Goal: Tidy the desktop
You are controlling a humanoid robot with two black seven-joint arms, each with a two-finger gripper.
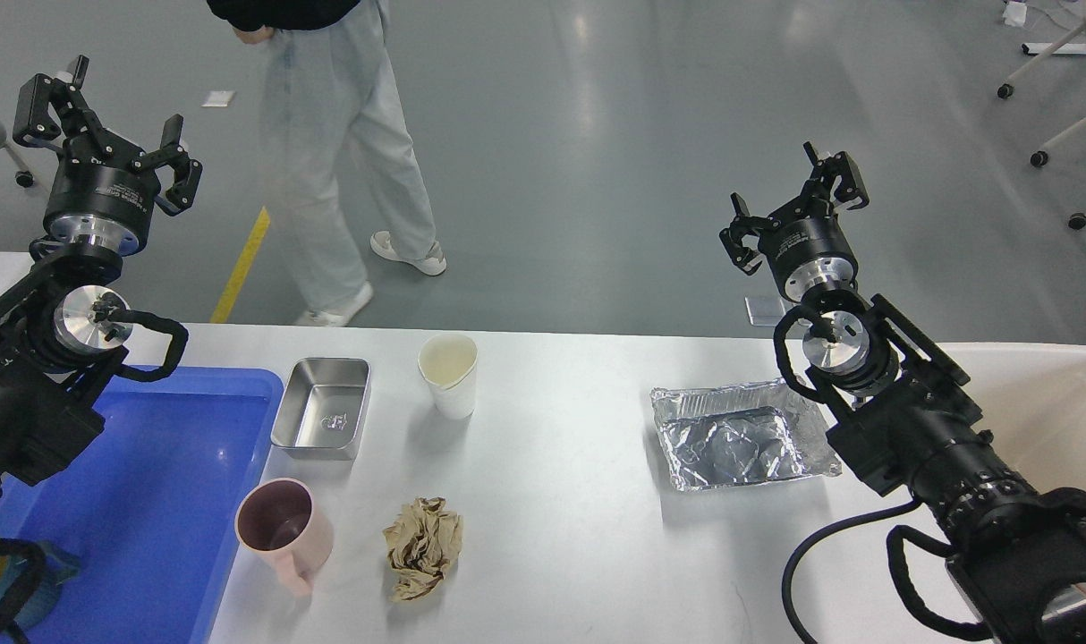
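Both grippers raised, empty, jaws spread
The desktop (561, 501) lies below left gripper (105, 112) and right gripper (793, 201), holding a pink mug (285, 529), crumpled paper (423, 546), foil tray (740, 438)

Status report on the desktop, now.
Left gripper and right gripper open, raised, empty. Desktop uncleared: pink mug, crumpled paper, foil tray. Nothing blocking.
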